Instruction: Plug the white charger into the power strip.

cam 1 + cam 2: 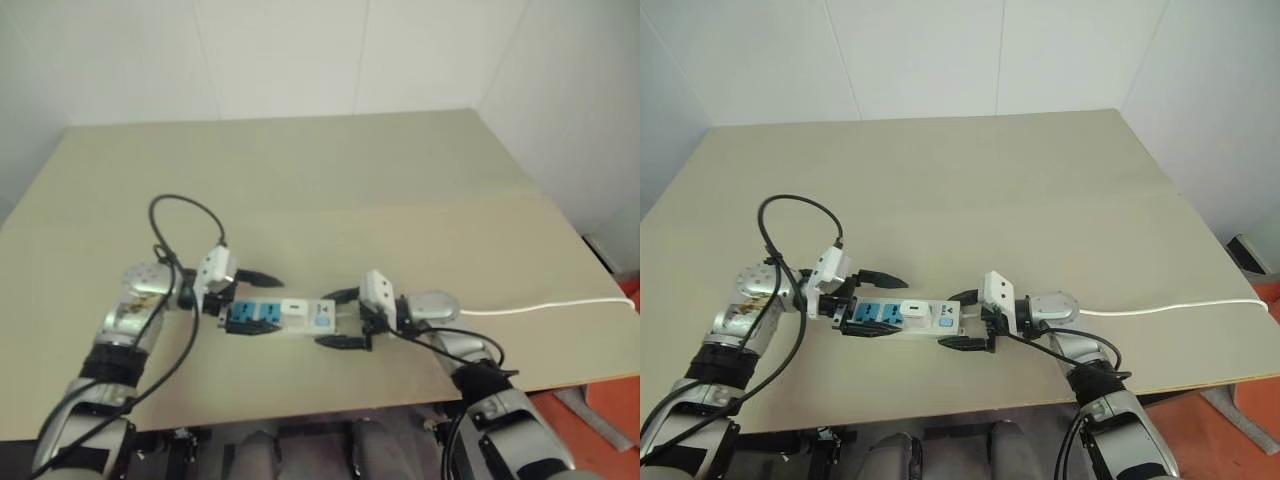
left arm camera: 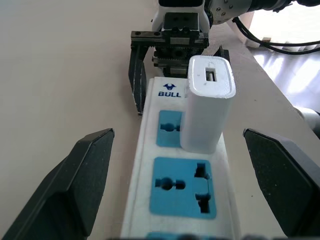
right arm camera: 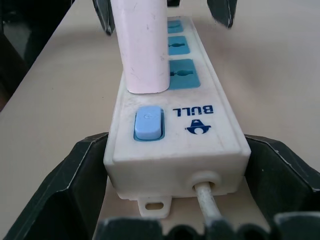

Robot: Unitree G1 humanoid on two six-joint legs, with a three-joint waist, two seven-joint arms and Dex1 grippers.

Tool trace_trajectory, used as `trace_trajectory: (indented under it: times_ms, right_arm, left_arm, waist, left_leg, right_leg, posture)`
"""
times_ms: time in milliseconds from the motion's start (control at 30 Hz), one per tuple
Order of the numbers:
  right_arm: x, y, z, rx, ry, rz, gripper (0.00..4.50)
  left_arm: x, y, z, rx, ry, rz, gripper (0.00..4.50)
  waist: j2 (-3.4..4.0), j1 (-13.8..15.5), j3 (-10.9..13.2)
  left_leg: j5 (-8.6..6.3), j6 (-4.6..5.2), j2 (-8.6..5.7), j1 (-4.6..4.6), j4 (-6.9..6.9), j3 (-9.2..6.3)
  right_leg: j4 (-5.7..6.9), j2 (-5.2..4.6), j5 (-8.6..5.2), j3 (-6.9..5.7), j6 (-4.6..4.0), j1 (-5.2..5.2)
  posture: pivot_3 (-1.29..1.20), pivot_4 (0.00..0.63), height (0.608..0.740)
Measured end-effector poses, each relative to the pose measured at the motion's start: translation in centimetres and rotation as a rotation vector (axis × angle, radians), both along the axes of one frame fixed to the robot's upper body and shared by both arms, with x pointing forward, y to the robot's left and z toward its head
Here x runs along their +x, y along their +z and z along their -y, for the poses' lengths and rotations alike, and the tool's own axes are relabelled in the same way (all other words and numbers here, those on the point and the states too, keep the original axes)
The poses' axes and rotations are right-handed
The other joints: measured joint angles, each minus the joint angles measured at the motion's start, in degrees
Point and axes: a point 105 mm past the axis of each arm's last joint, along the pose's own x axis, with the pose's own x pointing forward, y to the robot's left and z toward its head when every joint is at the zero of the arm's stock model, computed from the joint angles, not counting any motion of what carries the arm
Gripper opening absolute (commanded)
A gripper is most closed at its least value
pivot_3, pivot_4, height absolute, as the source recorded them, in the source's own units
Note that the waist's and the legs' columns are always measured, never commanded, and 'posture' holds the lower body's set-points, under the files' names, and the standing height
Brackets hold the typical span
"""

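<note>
A tan table (image 1: 330, 170) carries the strip (image 1: 280, 317), which lies near the robot with its long axis running left to right and its thin cord (image 1: 550, 306) trailing off to the right edge. The right gripper (image 1: 343, 318) is clamped on the strip's switch end, 1 finger on the far side and 1 on the near side. The left gripper (image 1: 250, 298) hovers at the strip's left end with its fingers spread wide on either side of it, not gripping it. The charger (image 2: 210, 102) stands upright in the socket nearest the switch, to the right of the left gripper, with both fingers well clear of it, so the plugging looks done and the left arm, the nearer one, seems free to pull away leftward. The left wrist view shows 2 empty blue sockets and the port on the charger's top; the right wrist view shows the blue switch (image 3: 148, 122) and the cord's exit, with the charger's base flush on the strip.
</note>
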Motion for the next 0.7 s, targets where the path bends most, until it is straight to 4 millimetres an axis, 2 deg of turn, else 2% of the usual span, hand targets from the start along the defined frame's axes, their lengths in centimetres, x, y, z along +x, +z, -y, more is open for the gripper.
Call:
trace_trajectory:
  times_ms: [100, 200, 333, 467, 700]
  right_arm:
    - [0.2, 1.3, 1.3, -0.008, -0.022, 0.047, 4.47]
    - [0.0, 3.0, 3.5, -0.002, -0.066, 0.094, 4.47]
    - [-1.3, 5.1, 6.2, 0.041, -0.126, 0.092, 4.47]
    - [-2.6, 6.4, 10.8, -0.001, -0.251, 0.099, 4.47]
    - [-5.3, 7.8, 15.9, -0.074, -0.419, 0.114, 4.47]
  left_arm:
    - [-0.2, 1.4, -0.8, 0.002, 0.003, 0.041, 4.5]
    - [-0.5, 2.9, -2.2, 0.022, 0.016, 0.076, 4.5]
    - [-1.3, 4.0, -4.6, 0.093, 0.064, 0.093, 4.5]
    - [-2.7, 5.1, -8.6, 0.207, 0.166, 0.101, 4.5]
    - [-6.3, 5.5, -11.7, 0.278, 0.274, 0.076, 4.5]
  waist:
    - [0.0, 0.36, 0.05]
    - [0.0, 0.9, 0.05]
    - [0.0, 1.27, 0.05]
    - [0.01, 1.28, 0.07]
    - [0.01, 1.32, 0.08]
  left_leg:
    - [0.0, 0.0, 0.0, -0.13, -0.04, 0.0]
    - [-0.01, 0.02, -0.01, -0.52, -0.04, 0.0]
    - [-0.02, 0.03, -0.01, -1.07, -0.03, 0.0]
    - [-0.1, 0.16, -0.05, -1.09, -0.11, 0.08]
    - [-0.1, 0.16, -0.02, -1.03, -0.2, 0.19]
  right_leg:
    - [-0.12, -0.03, 0.0, -0.04, 0.01, -0.08]
    - [-0.14, -0.04, -0.02, -0.05, 0.03, -0.43]
    - [-0.09, -0.07, -0.02, -0.05, 0.03, -1.01]
    - [-0.37, -0.15, -0.05, -0.06, 0.08, -0.97]
    - [-0.52, -0.17, -0.06, -0.05, 0.09, -0.89]
  posture:
    - [0.0, 0.15, 0.74]
    - [0.0, 0.15, 0.74]
    - [0.0, 0.15, 0.74]
    - [0.0, 0.15, 0.74]
    - [0.0, 0.15, 0.74]
